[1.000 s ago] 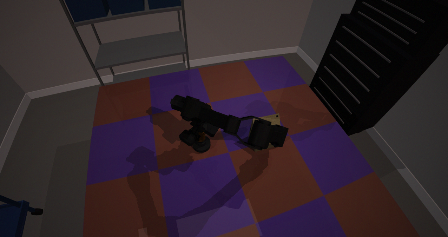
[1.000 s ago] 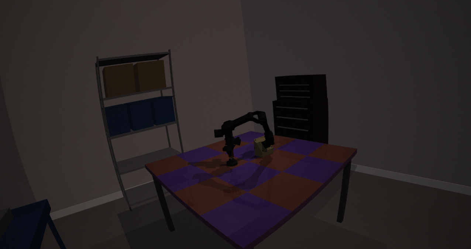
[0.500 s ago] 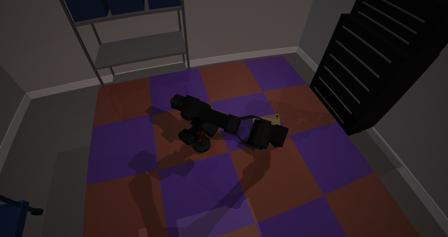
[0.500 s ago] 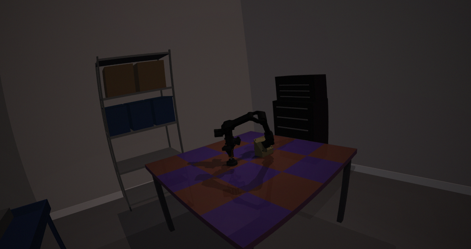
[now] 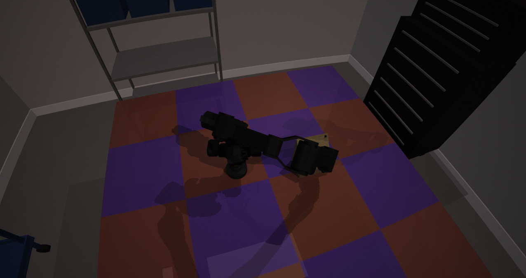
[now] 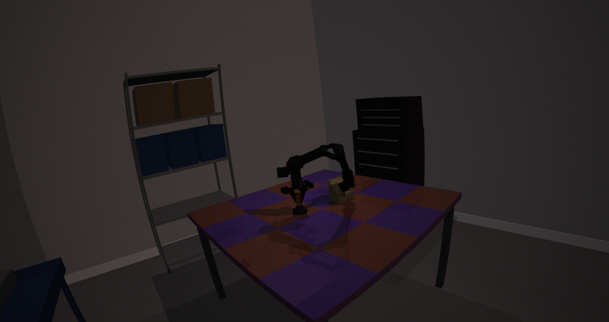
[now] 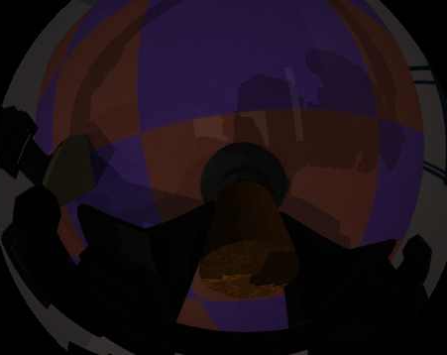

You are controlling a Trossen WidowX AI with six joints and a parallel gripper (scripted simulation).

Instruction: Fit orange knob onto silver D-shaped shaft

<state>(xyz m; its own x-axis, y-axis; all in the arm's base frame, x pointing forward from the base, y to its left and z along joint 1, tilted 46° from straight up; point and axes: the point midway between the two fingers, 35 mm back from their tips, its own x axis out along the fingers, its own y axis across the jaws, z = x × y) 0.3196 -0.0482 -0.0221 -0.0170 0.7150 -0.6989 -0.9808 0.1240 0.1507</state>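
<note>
The scene is very dim. My gripper is shut on the orange knob, which I hold upright. The knob hangs straight over the dark round pedestal, its lower end close above it. In the wrist view the pedestal's rim shows just past the knob's far end. The silver shaft is hidden behind the knob. In the top view the arm covers the knob.
The arm's tan base block stands on the purple and red checkered table beside the pedestal. A metal shelf and a black drawer cabinet stand beyond the table.
</note>
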